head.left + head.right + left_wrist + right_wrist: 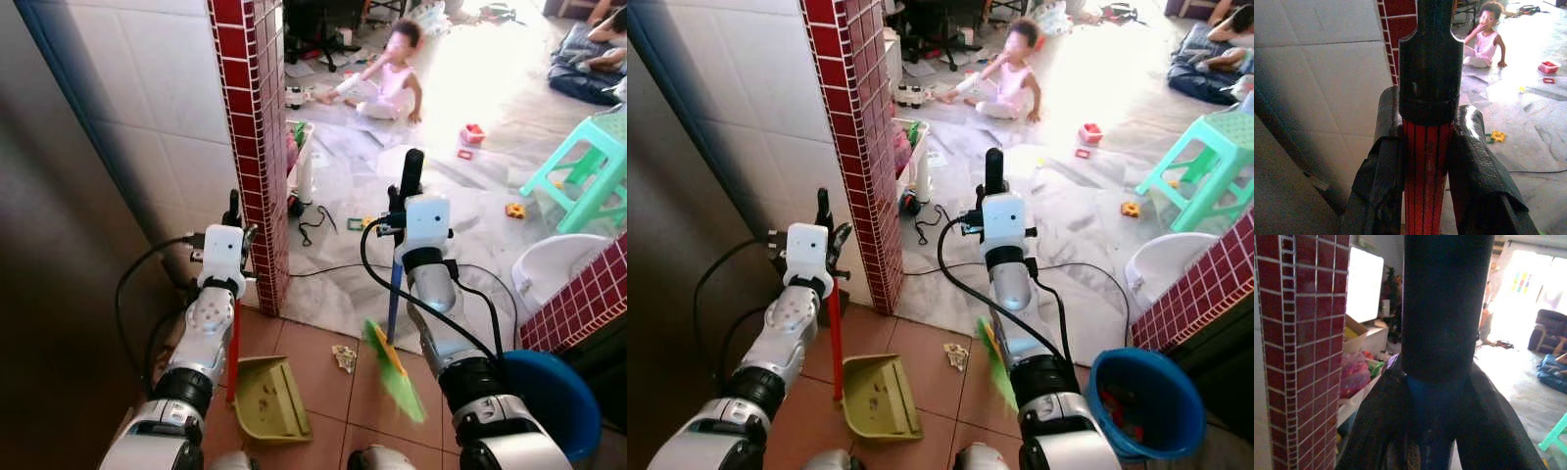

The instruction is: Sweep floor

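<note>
In the left eye view, your left gripper [233, 217] is clamped on the red handle [233, 354] of the dustpan [266, 399], which rests on the terracotta floor [313, 343] directly below that gripper, beside the red-tiled pillar [257, 147]. Your right gripper [409, 191] is closed around the black-topped blue handle of the broom [393, 323]; its green bristles [400, 377] are blurred, low beside the right forearm. A scrap of litter [344, 357] lies between dustpan and bristles. A blue bucket [554, 397] stands to the right of the right arm. Beyond the grippers, a child [390, 76] sits on the pale floor near a green stool [586, 166].

In the left wrist view, both fingers [1476, 161] press the red handle from either side.

In the right wrist view, the fingers [1488, 421] grip the broom's shaft just below its black cap.
</note>
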Controlling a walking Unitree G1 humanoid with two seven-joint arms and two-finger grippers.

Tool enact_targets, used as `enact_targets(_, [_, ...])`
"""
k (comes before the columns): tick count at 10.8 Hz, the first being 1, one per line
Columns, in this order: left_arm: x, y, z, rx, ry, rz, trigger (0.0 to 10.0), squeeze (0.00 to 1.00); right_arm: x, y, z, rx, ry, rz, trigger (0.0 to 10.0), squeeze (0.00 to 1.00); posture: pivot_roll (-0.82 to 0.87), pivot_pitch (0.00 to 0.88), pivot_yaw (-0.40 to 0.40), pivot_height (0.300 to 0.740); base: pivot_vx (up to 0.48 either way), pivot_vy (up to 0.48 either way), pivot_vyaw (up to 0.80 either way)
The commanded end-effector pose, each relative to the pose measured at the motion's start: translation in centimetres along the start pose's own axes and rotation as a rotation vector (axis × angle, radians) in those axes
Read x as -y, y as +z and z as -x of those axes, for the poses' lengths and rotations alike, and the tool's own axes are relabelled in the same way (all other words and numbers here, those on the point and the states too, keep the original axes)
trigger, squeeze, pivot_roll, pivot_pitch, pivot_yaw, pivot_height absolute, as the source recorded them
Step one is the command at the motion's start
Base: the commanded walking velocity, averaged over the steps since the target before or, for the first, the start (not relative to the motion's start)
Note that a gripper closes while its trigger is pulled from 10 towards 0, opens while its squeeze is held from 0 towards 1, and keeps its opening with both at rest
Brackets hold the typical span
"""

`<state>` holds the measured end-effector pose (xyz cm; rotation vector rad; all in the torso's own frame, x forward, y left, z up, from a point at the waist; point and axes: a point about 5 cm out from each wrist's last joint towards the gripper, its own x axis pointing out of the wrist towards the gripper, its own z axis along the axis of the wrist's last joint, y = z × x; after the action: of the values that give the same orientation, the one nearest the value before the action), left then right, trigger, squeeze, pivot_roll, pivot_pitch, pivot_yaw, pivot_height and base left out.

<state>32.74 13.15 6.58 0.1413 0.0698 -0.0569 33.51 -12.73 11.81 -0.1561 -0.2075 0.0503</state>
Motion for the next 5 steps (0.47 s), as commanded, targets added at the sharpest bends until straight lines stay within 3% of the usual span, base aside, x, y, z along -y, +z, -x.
enact_targets(1, [0.3,1.4,-0.7,0.062,-0.012,-0.023,10.0,0.00,-0.4,1.1,-0.8,0.045,0.020,-0.024,10.0,0.00,-0.02,0.000,0.005,0.740,0.000,0.000,0.00])
enact_targets(5, [0.5,1.3,-0.8,0.073,0.006,-0.031,10.0,0.00,-2.7,0.5,-0.3,0.002,0.172,-0.143,10.0,0.00,-0.03,0.000,0.008,0.740,0.000,0.000,0.00])
